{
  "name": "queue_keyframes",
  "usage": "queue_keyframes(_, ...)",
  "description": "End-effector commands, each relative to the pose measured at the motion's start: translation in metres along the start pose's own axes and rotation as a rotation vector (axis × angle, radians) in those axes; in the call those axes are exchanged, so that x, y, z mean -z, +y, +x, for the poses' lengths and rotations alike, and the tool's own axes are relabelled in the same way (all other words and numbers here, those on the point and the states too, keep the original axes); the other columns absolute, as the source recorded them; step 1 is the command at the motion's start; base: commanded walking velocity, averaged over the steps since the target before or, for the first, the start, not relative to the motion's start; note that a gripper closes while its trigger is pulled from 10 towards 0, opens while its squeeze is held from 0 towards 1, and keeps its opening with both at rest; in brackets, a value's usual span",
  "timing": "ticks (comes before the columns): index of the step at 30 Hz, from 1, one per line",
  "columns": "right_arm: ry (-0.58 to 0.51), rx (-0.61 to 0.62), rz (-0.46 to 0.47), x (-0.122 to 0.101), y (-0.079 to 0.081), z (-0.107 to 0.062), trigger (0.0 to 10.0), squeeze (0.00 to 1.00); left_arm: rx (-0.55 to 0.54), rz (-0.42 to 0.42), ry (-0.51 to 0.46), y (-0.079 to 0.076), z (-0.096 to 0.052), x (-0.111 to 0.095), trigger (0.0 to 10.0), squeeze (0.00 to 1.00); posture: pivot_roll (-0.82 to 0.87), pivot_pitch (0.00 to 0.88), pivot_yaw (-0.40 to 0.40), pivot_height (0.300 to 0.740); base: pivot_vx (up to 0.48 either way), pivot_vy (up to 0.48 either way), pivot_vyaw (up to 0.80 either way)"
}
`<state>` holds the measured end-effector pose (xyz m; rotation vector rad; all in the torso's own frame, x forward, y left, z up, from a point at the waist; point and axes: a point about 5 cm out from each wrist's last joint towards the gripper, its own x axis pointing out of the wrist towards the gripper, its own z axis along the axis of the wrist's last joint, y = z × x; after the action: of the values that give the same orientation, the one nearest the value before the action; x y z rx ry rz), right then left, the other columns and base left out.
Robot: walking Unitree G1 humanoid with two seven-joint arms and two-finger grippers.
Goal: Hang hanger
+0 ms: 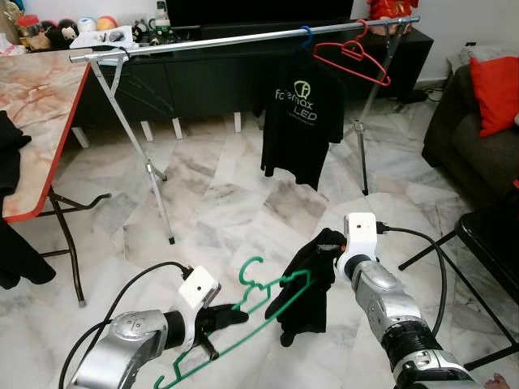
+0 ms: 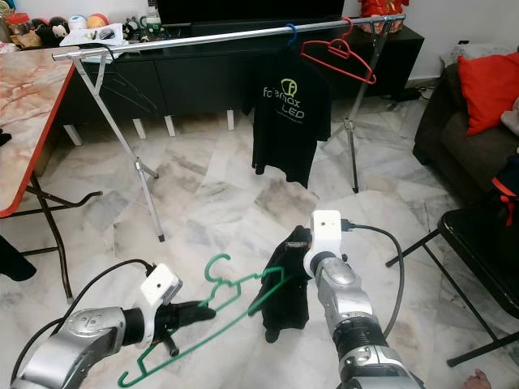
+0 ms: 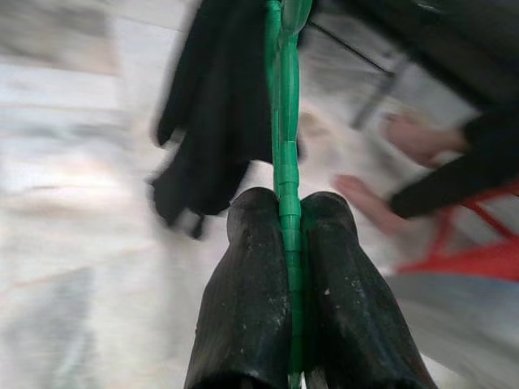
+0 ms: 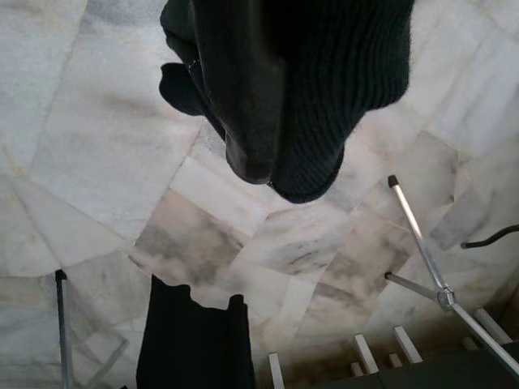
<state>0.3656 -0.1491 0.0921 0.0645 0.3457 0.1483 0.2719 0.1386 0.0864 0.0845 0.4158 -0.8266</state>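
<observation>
Close in, low over the marble floor (image 1: pixel 219 203), the left gripper (image 1: pixel 231 318) pinches a green hanger (image 1: pixel 243 324), its two black fingers (image 3: pixel 243 300) pressed tight against the thin plastic bar. The hanger is slender and bright green, tilted, its curled hook uppermost and its far shoulder in front of a black garment (image 1: pixel 312 288). That dark cloth droops in a bunch from the right gripper (image 1: pixel 334 247), whose fingers are buried in the fabric, so I cannot tell how wide they stand. Farther back a silver clothes rail (image 1: pixel 243 36) spans the room, carrying a black T-shirt (image 1: pixel 296 121) on a blue hook and a red hanger (image 1: pixel 353 57) towards its right end.
</observation>
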Motion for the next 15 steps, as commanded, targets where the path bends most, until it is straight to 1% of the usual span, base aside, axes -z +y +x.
queue_keyframes(1,-0.058,-0.003,0.023,-0.017,0.003,0.001,10.0,0.00,-0.087,0.012,-0.009,0.010,-0.002,-0.002,10.0,0.00,0.02,0.123,-0.002,0.721,0.000,0.000,0.00)
queue_keyframes(2,-0.058,0.000,0.026,-0.017,0.002,0.001,10.0,0.00,-0.111,0.028,-0.013,0.012,-0.001,-0.004,10.0,0.00,0.02,0.126,-0.002,0.721,0.000,0.000,0.00)
queue_keyframes(3,-0.057,0.003,0.030,-0.017,0.002,0.001,10.0,0.00,-0.137,0.025,-0.020,0.014,0.000,-0.005,10.0,0.00,0.02,0.126,-0.002,0.721,0.000,0.000,0.00)
queue_keyframes(4,-0.056,0.013,0.039,-0.017,0.001,0.000,10.0,0.00,-0.147,0.011,-0.039,0.015,0.001,-0.008,10.0,0.00,0.02,0.127,-0.002,0.721,0.000,0.000,0.00)
queue_keyframes(5,-0.056,0.013,0.039,-0.017,0.001,0.000,10.0,0.00,-0.147,0.011,-0.039,0.015,0.001,-0.008,10.0,0.00,0.02,0.127,-0.002,0.721,0.000,0.000,0.00)
queue_keyframes(6,-0.054,0.022,0.053,-0.016,0.001,0.000,10.0,0.00,-0.120,-0.001,-0.053,0.012,0.002,-0.009,10.0,0.00,0.02,0.131,-0.002,0.721,0.000,0.000,0.00)
queue_keyframes(8,-0.044,0.030,0.098,-0.014,0.001,0.000,10.0,0.00,0.016,-0.012,-0.056,-0.003,0.001,-0.009,10.0,0.00,0.02,0.133,0.000,0.721,0.000,0.000,0.00)
queue_keyframes(10,-0.035,0.030,0.105,-0.011,0.001,0.000,10.0,0.00,0.072,-0.047,-0.053,-0.008,-0.001,-0.008,10.0,0.00,0.02,0.137,0.003,0.721,0.000,0.000,0.00)
queue_keyframes(12,-0.034,0.028,0.108,-0.011,0.002,0.000,10.0,0.00,0.100,-0.043,-0.049,-0.010,-0.004,-0.008,10.0,0.00,0.02,0.137,0.003,0.721,0.000,0.000,0.00)
queue_keyframes(14,-0.040,0.009,0.141,-0.013,0.005,0.001,10.0,0.00,0.152,-0.045,-0.041,-0.013,-0.010,-0.008,10.0,0.00,0.03,0.142,0.004,0.721,0.000,0.000,0.00)
queue_keyframes(15,-0.041,0.007,0.144,-0.014,0.006,0.001,10.0,0.00,0.157,-0.047,-0.040,-0.013,-0.010,-0.008,10.0,0.00,0.03,0.142,0.004,0.721,0.000,0.000,0.00)
